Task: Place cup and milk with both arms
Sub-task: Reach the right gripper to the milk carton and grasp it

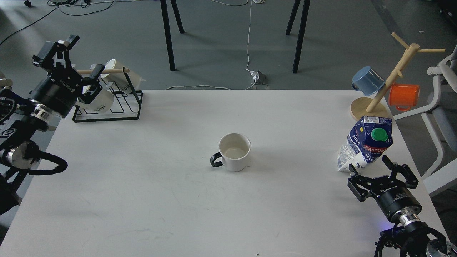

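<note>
The cup point(234, 152), a plain white mug with a black loop handle on its left, stands upright at the middle of the white table point(178, 200). The milk point(365, 144), a blue and white carton with a green cap, stands near the right edge. My right gripper point(382, 174) is open and empty, just in front of the milk's base, not touching it. My left gripper point(84, 57) is open and empty, raised at the far left by the black wire rack point(109, 103).
The black wire rack at the back left holds two white lettered mugs point(100, 100) below a wooden rod. A wooden mug tree point(389, 78) at the back right carries a blue mug point(367, 80) and an orange mug point(404, 96). A white chair stands beyond the right edge.
</note>
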